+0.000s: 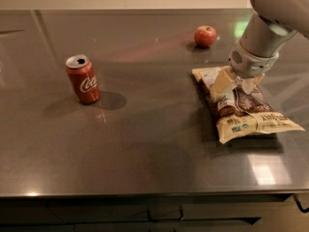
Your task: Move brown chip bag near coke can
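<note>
Gripper (pixel 235 92) resting on the far end of the brown chip bag (pixel 251 116), fingers spread apart, coke can (pixel 83 79) well apart to its left, apple (pixel 205 36) near, beyond it

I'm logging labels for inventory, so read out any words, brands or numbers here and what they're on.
"Coca-Cola", white script, partly turned away: coke can.
Print on the brown chip bag: too blurred to read.
No text on the gripper, over the bag's far end, or the apple.
</note>
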### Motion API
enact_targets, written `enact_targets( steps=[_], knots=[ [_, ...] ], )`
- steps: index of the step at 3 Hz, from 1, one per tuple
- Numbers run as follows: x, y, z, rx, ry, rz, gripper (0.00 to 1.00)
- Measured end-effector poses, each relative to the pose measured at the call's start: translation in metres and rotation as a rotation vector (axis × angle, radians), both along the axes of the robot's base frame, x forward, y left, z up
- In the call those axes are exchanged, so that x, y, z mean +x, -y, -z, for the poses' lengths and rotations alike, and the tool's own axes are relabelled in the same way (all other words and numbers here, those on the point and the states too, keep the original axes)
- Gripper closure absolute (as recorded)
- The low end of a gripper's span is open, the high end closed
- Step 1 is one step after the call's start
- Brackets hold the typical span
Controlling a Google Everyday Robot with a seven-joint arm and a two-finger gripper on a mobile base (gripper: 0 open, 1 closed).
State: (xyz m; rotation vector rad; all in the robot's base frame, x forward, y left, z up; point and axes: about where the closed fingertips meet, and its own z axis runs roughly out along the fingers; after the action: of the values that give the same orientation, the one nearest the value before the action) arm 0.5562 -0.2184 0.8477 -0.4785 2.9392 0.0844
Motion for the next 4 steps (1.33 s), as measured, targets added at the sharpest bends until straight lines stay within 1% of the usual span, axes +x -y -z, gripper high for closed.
enact_targets(
  steps=[2, 3, 4],
  knots=[
    [0.0, -0.008, -0.013, 0.006, 0.015, -0.038, 0.87],
    [0.0, -0.023, -0.025, 0.017, 0.028, -0.088, 1.0],
    [0.002, -0.043, -0.035, 0.036, 0.037, -0.155, 1.0]
  ],
)
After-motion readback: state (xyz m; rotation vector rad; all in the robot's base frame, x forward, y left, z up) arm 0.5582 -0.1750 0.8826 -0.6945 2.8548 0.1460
